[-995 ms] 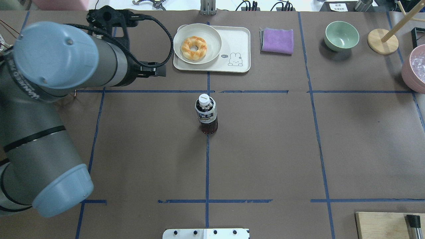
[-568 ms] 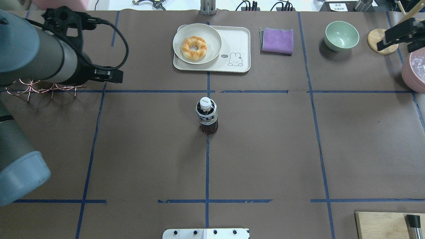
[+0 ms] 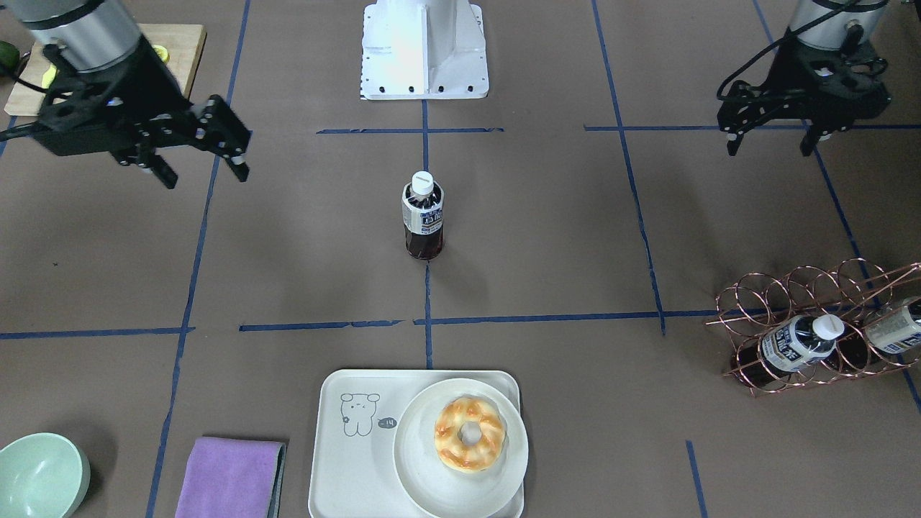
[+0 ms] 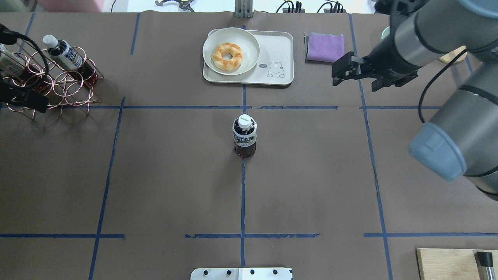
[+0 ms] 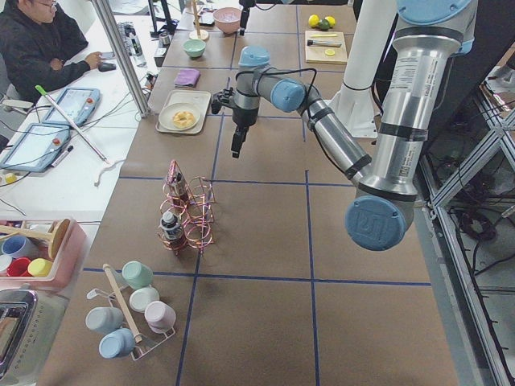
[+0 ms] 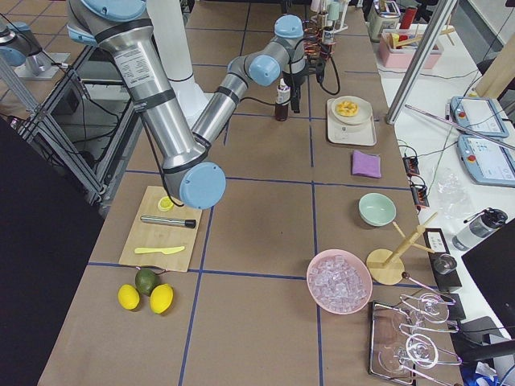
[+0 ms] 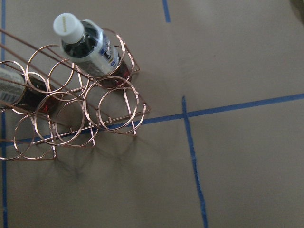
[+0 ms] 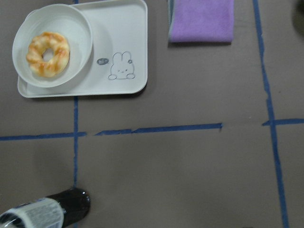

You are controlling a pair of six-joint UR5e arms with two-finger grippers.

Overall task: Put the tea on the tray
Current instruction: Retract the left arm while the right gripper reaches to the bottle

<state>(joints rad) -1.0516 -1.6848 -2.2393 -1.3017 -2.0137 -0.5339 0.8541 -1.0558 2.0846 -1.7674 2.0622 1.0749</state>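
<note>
Step in hand: approach, nothing grasped yet. The tea (image 4: 244,137) stands upright on the desk (image 4: 163,175), on the centre tape line, well apart from the tray (image 4: 277,44) at the far edge. The right end effector (image 4: 354,83) hangs in the air to the right of the tea, short of the tray and the purple cloth (image 4: 325,47), with jaws spread and empty. The left end effector (image 3: 768,147) is also spread and empty, off by the copper wire rack (image 4: 70,87), far from the tea. My judgement is that the right arm is the likelier one to take the bottle, since its wrist camera looks down on both tray and tea. For the next move you would bring those jaws across and down to straddle the bottle's body below the white cap, close, lift clear, and carry it over. The plate (image 4: 252,58) with the doughnut (image 4: 227,56) fills the tray's left half in the overhead view, so aim for the bare part around the rabbit drawing. The bottle is tall and narrow, so I expect it to tip if nudged sideways. Hard to make out: neither wrist view shows its own fingers, the right wrist view cuts the tea off at the bottom edge, the overhead view crops the left end effector at its left margin, and the label print is too small to read.
</note>
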